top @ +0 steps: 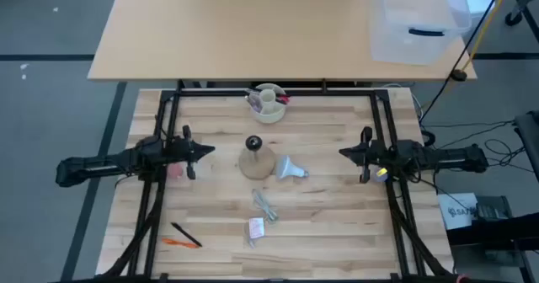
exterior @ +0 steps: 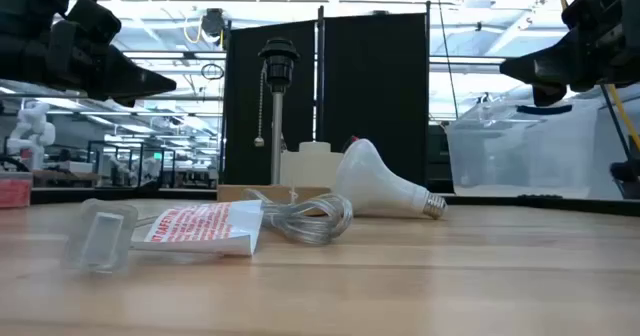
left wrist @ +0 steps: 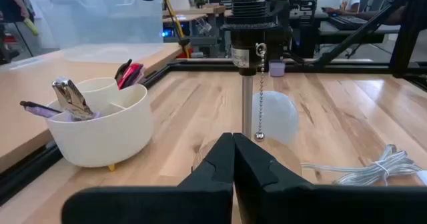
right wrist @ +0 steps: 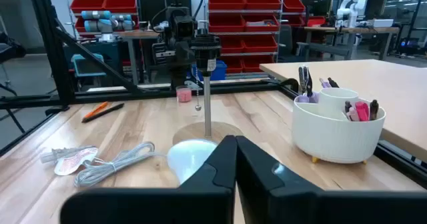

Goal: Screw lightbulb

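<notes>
Wood table (top: pixel 337 224): lightbulb (top: pixel 290 169) beside lamp base (top: pixel 257 161), cord (top: pixel 265 204) near.

Wooden table (top: pixel 337 224), lightbulb (top: pixel 290 169), lamp base (top: pixel 258 161), cup (top: pixel 268 103), cord (top: pixel 264 203), 2 pens (top: pixel 184 237)

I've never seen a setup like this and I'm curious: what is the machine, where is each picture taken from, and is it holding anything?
It is a robot with two dark arms at a wooden table. One picture looks straight down, one looks level across the tabletop, and two come from cameras on the wrists. The left gripper and right gripper are both shut and hold nothing. On the table the lightbulb lies on its side beside the lamp base, with a coiled cord, a cream cup of pens and tools, and an orange marker.
</notes>
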